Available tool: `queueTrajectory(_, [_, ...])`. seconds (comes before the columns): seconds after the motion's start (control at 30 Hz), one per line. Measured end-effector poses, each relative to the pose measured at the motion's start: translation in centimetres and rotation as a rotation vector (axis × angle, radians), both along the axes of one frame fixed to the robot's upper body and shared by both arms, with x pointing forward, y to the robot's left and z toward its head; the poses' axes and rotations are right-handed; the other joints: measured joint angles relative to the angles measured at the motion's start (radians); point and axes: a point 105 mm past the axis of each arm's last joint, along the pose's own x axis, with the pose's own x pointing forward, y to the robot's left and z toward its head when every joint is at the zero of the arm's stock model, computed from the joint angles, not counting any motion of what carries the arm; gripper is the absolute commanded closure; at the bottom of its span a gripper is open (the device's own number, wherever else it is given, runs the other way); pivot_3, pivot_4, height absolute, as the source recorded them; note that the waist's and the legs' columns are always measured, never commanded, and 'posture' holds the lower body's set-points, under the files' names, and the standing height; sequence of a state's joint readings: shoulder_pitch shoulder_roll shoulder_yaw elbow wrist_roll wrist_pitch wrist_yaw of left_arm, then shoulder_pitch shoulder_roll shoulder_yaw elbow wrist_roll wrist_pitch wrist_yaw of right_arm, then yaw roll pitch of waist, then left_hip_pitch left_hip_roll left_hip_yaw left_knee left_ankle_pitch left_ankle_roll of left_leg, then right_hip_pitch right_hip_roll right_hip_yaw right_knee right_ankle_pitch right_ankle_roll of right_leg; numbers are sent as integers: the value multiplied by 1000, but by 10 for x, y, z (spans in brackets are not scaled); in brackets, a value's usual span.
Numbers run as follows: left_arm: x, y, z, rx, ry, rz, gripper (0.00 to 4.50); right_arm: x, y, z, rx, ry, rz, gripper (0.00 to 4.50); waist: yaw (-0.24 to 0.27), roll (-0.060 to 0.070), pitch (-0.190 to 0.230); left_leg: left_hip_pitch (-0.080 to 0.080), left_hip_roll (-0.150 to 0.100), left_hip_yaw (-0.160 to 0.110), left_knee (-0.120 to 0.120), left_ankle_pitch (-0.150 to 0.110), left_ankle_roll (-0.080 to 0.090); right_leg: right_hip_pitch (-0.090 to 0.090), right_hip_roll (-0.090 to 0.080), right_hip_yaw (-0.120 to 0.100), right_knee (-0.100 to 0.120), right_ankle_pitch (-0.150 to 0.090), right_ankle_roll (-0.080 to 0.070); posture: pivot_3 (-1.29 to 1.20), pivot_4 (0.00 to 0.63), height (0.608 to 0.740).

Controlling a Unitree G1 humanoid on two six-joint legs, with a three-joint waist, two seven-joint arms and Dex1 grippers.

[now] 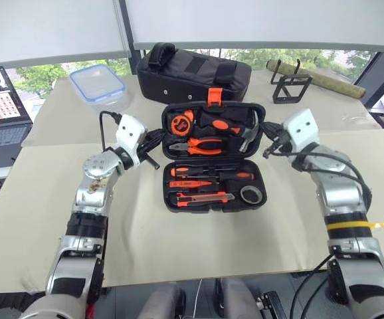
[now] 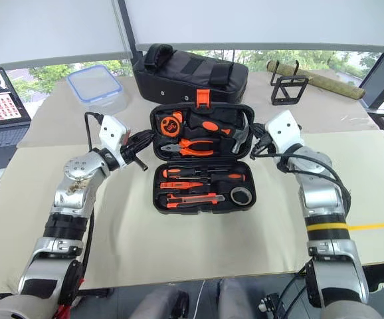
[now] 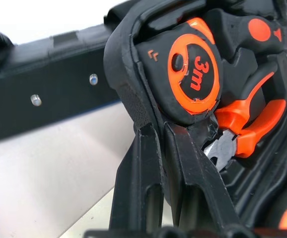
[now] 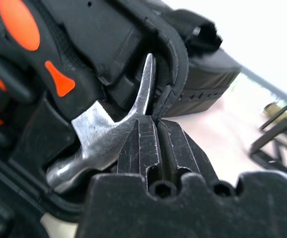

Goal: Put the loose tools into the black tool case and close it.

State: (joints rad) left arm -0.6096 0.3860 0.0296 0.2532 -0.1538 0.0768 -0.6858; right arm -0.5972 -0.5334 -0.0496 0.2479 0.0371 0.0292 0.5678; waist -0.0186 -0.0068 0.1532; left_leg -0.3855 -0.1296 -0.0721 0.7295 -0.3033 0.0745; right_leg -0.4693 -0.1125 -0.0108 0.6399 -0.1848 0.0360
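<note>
— So, where is the flat black moulded-plastic tool case (image 1: 213,158) relative to the two sets of fingers?
— Between them. It lies open on the beige paper-covered desk (image 1: 179,239), and each set of fingers meets a side edge of its far half, the half that carries the small orange latch (image 1: 214,96).

— What are the left fingers (image 3: 148,163) doing?
— They are pressed together on the rim of that half, one outside the wall and one inside. Just past their tips sits the round orange-and-black tape measure (image 3: 193,74), with the orange-handled pliers (image 3: 243,131) beside it.

— And the right fingers (image 4: 156,144)?
— Also together, pinching the rim on the opposite side. The steel claw hammer head (image 4: 104,134) lies right against them, inside the case.

— Are the loose tools in?
— Yes. In the near half, toward the robot from both sets of fingers, lie two black-and-orange-handled screwdrivers (image 1: 212,173), a slim all-orange tester screwdriver (image 1: 191,184), an orange-and-black utility knife (image 1: 204,197) and a small greyish tape roll (image 1: 250,194).

— Anything beyond the fingers?
— A larger black fabric bag with a handle (image 1: 193,70) stands behind the case, and a clear plastic box with a blue rim (image 1: 97,83) sits off past the left fingers.
</note>
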Motion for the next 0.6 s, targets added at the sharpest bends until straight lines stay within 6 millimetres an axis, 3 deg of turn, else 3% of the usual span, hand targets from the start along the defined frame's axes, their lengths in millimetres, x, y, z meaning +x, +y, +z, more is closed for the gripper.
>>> queueTrajectory(0.27, [-24, 3, -3, -61, 60, 8, 4480, -38, -4, -7, 96, -26, 57, 4500, 4, 0, 0, 3, 2, 1, -1, 0, 0, 2, 3, 4, 1, 0, 0, 0, 150, 715])
queueTrajectory(0.3, [-29, 4, -4, -68, 70, 6, 3777, -46, -4, -8, 102, -16, 78, 3798, 4, 0, 0, 3, 2, 1, -2, 0, 0, 1, 3, 4, 1, 0, 0, 0, 150, 715])
queueTrajectory(0.37, [-41, 12, -12, -62, 119, 6, 3266, -66, -2, -16, 93, 44, 131, 3309, 1, 0, 0, 4, 4, 2, -3, -1, -1, 2, 5, 5, 1, 0, -1, 0, 150, 715])
queueTrajectory(0.47, [-62, 27, -26, -49, 225, 2, 2061, -96, -2, -23, 90, 154, 200, 2202, 4, 0, 0, 3, 3, 2, -3, -1, -1, 0, 5, 6, 1, 0, -2, 0, 150, 715])
queueTrajectory(0.6, [-80, 63, -11, -8, 286, 22, 623, -128, -13, -16, 13, 274, 262, 888, 14, 0, 1, 4, 3, 2, -3, -1, -1, 1, 7, 4, 0, 0, -3, 0, 150, 715])
